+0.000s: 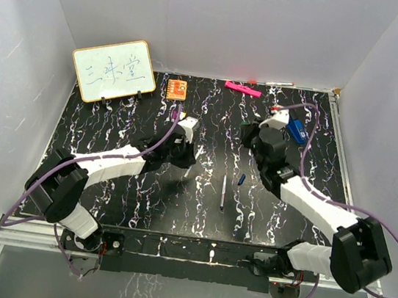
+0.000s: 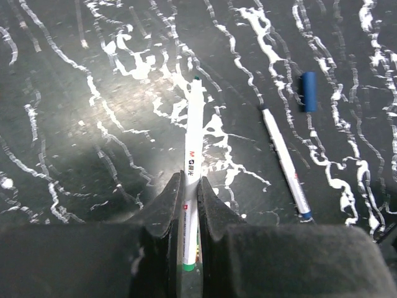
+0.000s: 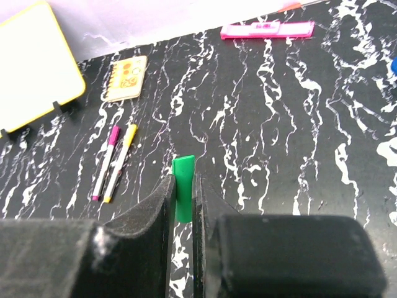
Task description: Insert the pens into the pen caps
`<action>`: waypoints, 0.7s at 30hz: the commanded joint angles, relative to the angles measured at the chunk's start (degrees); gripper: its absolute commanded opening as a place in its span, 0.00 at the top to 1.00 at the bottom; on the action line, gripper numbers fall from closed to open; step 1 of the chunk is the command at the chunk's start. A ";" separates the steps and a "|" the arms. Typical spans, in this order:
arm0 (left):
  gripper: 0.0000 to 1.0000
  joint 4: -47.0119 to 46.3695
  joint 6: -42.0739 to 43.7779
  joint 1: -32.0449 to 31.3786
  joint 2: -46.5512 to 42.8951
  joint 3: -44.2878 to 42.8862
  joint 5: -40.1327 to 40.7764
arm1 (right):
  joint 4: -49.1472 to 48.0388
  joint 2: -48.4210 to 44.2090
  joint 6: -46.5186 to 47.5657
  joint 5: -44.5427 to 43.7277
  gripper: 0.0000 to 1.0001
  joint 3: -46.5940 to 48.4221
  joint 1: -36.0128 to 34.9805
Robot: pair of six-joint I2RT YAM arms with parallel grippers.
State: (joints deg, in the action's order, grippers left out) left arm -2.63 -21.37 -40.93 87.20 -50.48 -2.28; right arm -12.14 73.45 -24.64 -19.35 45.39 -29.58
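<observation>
My left gripper [image 2: 191,181] is shut on a white pen with a green tip [image 2: 193,133], gripping its rear half; the tip points away, above the table. My right gripper [image 3: 183,181] is shut on the green cap [image 3: 183,186], open end forward. In the top view the left gripper [image 1: 184,147] and right gripper [image 1: 251,136] are apart at mid-table. A blue-tipped pen [image 2: 285,162] and the dark blue cap [image 2: 308,91] lie loose between the arms; the pen [image 1: 223,191] and cap [image 1: 241,179] also show from above. A purple pen [image 3: 105,162] and a yellow pen [image 3: 121,162] lie side by side.
A pink bar marker [image 1: 242,89] lies at the back edge. A small whiteboard [image 1: 113,70] stands at the back left with an orange notebook [image 1: 177,88] beside it. A blue clip-like object [image 1: 296,129] sits behind the right arm. White walls close in three sides.
</observation>
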 commanded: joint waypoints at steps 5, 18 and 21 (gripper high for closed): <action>1.00 -22.19 -3.65 -0.66 -3.05 4.26 -9.78 | -24.82 -8.18 -4.98 8.54 1.00 -14.29 -0.05; 1.00 -38.14 -8.36 -2.91 -1.30 7.38 -16.63 | -39.59 -8.10 -9.72 14.91 1.00 -20.06 -0.06; 1.00 -38.98 -7.73 -3.38 -1.70 7.51 -16.35 | -40.20 -7.54 -10.19 15.15 1.00 -20.16 -0.04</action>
State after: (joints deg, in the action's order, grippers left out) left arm -36.69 -29.08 -43.64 86.91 -43.79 -17.26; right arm -45.23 66.06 -33.52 -5.56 25.28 -29.58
